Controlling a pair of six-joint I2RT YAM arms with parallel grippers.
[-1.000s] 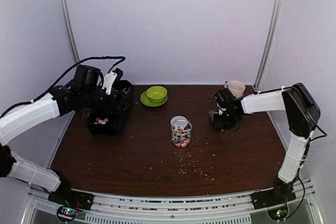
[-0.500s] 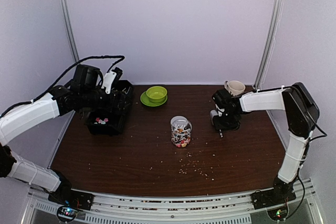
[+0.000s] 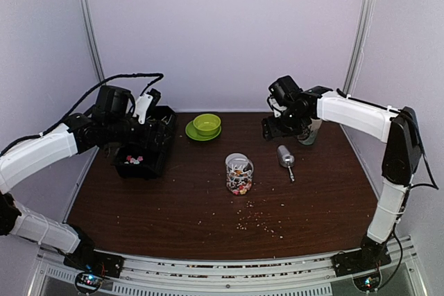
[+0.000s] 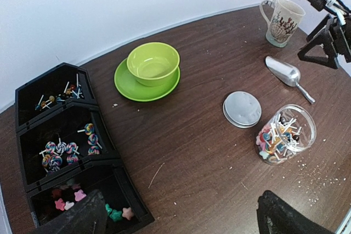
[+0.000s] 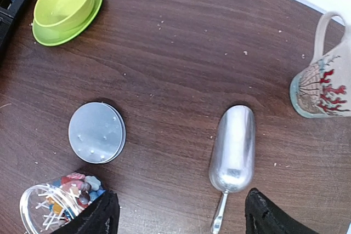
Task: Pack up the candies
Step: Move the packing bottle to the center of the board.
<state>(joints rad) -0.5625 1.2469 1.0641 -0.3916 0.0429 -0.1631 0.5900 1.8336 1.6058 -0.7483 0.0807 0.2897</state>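
Seemingly scooping candies (image 4: 277, 138) is finishing: left gripper (image 4: 181, 195) and right gripper (image 5: 180, 201) are gaping empty, scoop (image 5: 233, 146) lying at jar's (image 3: 239, 173) 2 o'clock; lid (image 5: 97, 132) needs grasping next.

The left arm (image 3: 41, 154) stretches from the near-left corner toward the back left, forearm about level, wrist turned toward the right. The left jaws stand wide apart and hold nothing; their fingers (image 4: 77, 220) show at the lower edge of the wrist view. The right arm (image 3: 361, 114) rises at the right edge, its forearm reaching left and back, wrist high over the desk. The right jaws point down, spread wide and empty.
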